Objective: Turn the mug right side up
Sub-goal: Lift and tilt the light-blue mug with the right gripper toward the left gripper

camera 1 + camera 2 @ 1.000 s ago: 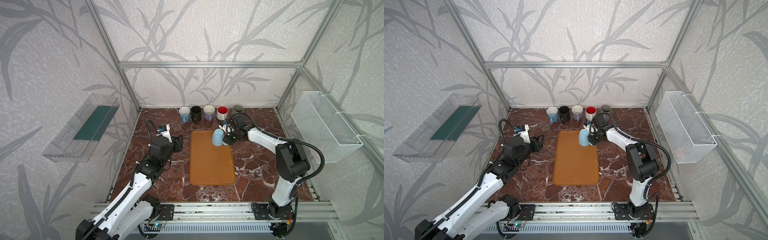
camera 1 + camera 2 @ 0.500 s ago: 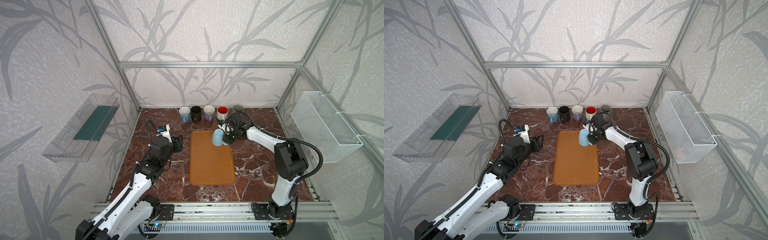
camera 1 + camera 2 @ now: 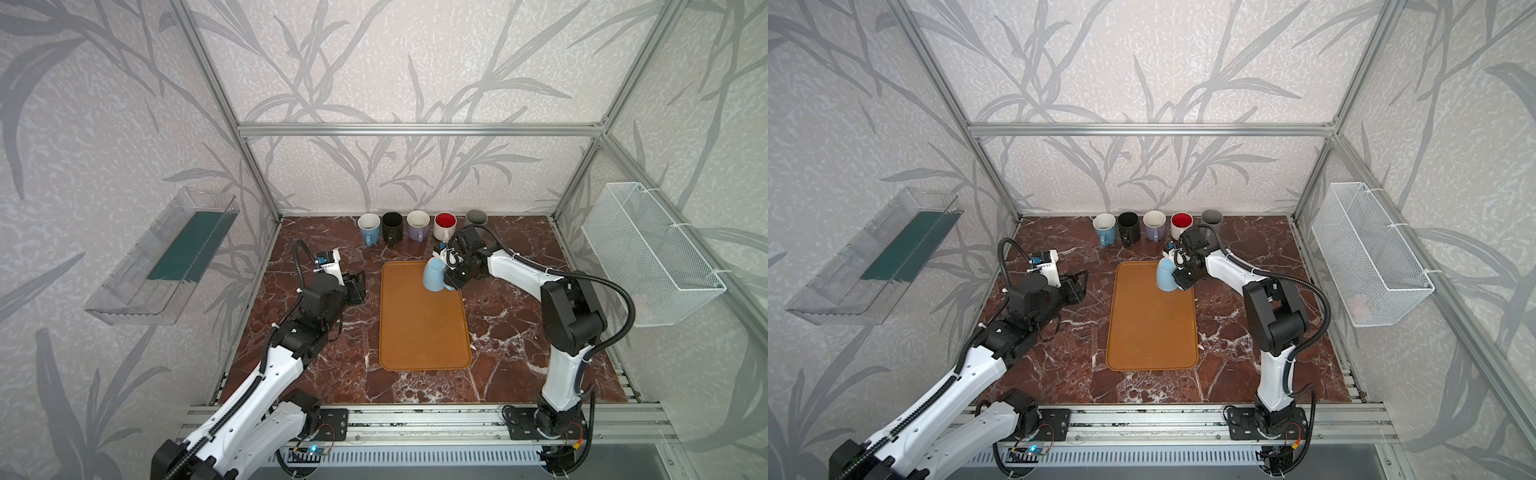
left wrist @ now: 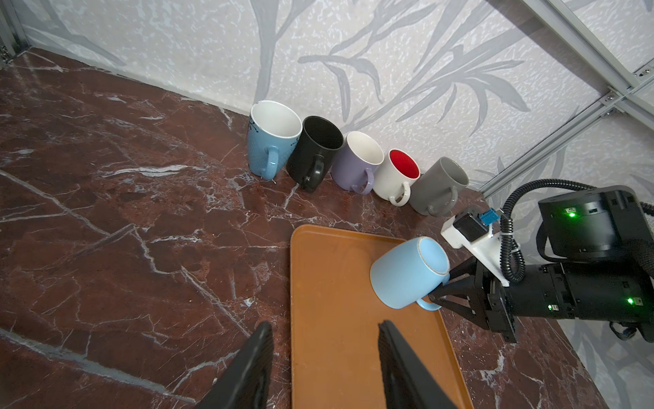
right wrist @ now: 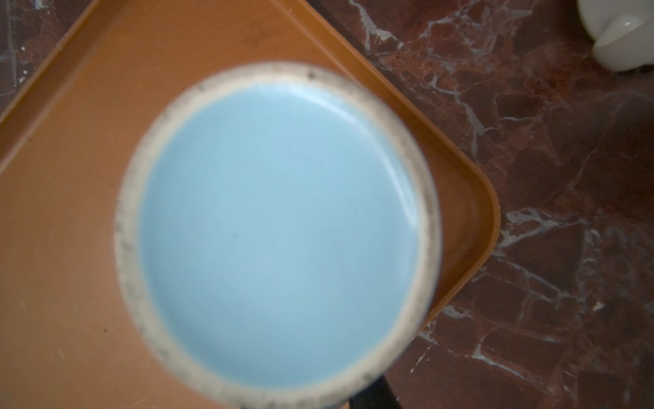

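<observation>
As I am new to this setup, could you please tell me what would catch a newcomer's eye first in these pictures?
A light blue mug stands upside down on the far right corner of the orange tray, with the right gripper at its handle. Behind it, five upright mugs line the back wall, and the left gripper hovers open left of the tray.

Bright light, soft shadows, mug (image 5: 279,230) blurred in right wrist view
</observation>
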`<state>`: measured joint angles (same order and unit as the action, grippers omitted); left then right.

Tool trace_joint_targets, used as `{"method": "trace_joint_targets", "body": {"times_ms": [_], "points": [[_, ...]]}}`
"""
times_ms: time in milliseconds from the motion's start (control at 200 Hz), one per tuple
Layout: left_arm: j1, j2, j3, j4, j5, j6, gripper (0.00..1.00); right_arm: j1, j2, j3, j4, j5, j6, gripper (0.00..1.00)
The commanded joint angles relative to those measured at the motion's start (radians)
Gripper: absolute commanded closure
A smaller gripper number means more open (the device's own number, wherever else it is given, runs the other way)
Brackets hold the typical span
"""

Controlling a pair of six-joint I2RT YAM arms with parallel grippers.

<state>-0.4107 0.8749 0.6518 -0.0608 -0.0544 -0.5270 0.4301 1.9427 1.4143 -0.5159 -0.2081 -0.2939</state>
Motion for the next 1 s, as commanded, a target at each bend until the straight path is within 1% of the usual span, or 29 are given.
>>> {"method": "trace_joint_targets", "body": {"times_ms": [0,35,145,325,420,555,645,725,810,930,995], "points": [[-0.002,-0.002,0.011,-0.023,-0.012,-0.009,0.49,0.006,0.016,0.040,-0.042,0.012,-0.014,0.81],[-0.001,-0.002,0.011,-0.023,-0.013,-0.008,0.49,0.007,0.020,0.048,-0.048,0.018,-0.012,0.82],[-0.001,-0.003,0.011,-0.030,-0.016,-0.008,0.49,0.007,0.026,0.063,-0.058,0.032,0.003,0.83],[-0.002,-0.001,0.012,-0.044,-0.019,-0.014,0.49,0.007,0.001,0.064,-0.051,0.004,0.050,0.91],[-0.002,0.005,0.015,-0.047,-0.007,-0.021,0.49,0.004,-0.022,0.059,-0.038,-0.058,0.094,0.93],[-0.003,0.013,0.019,-0.063,0.002,-0.029,0.49,-0.005,-0.061,0.027,0.027,-0.205,0.197,0.94],[-0.002,0.015,0.016,-0.072,0.012,-0.038,0.49,-0.013,-0.095,-0.026,0.120,-0.314,0.291,0.95],[-0.006,0.016,0.003,-0.060,0.037,-0.056,0.49,-0.026,-0.129,-0.102,0.266,-0.429,0.399,0.97],[-0.012,0.024,-0.010,-0.046,0.057,-0.078,0.49,-0.031,-0.156,-0.168,0.405,-0.495,0.504,0.97],[-0.024,0.043,-0.021,-0.035,0.078,-0.107,0.49,-0.031,-0.188,-0.245,0.585,-0.541,0.638,0.98],[-0.028,0.058,-0.037,-0.003,0.113,-0.135,0.49,-0.031,-0.200,-0.283,0.687,-0.565,0.711,0.98]]}}
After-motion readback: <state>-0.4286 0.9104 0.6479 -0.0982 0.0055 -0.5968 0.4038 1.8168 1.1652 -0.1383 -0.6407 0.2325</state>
